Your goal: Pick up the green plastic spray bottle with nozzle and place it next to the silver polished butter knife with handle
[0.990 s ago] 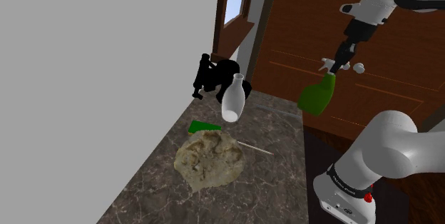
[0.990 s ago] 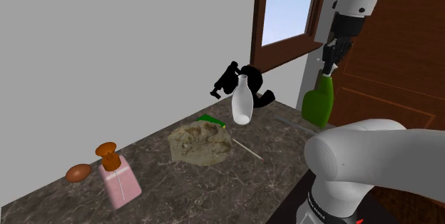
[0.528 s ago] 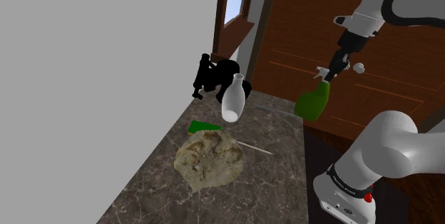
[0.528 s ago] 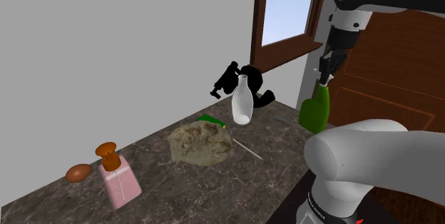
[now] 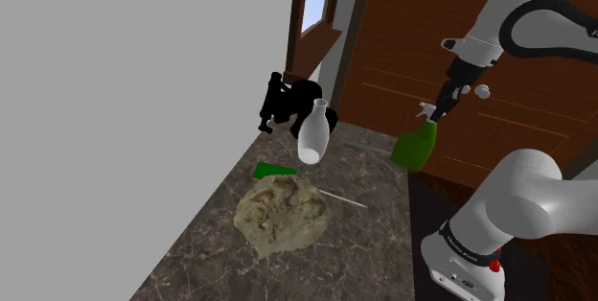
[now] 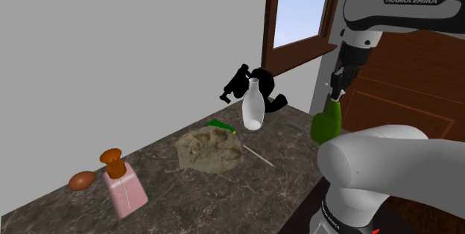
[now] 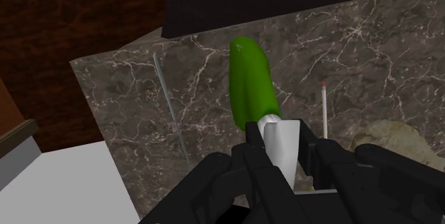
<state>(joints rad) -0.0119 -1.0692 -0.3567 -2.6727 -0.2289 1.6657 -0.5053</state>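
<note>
Wrist view: we see the green plastic spray bottle (image 7: pixel 251 87) pointing away from the camera, its white nozzle head (image 7: pixel 279 144) clasped between the fingers of the black two-finger gripper (image 7: pixel 282 135), which is closed on it. Beneath the bottle lies the dark marbled worktop (image 7: pixel 342 51). A thin silver butter knife (image 7: pixel 170 105) lies flat there, near the bottle on one side; a slim stick with a red tip (image 7: pixel 324 108) lies on the other.

In the shoulder view the bottle (image 5: pixel 415 146) hangs upright from the gripper (image 5: pixel 444 107) over the worktop's far corner, by the brown wooden door (image 5: pixel 498 50). Its base seems just clear of the surface, though we cannot be sure.

Further along the second exterior view stand a white narrow-necked vase (image 6: pixel 253 106), a black clamp-like object (image 6: pixel 250 83), a beige lumpy mass (image 6: pixel 209 149) and a pink pump dispenser (image 6: pixel 123 184).
</note>
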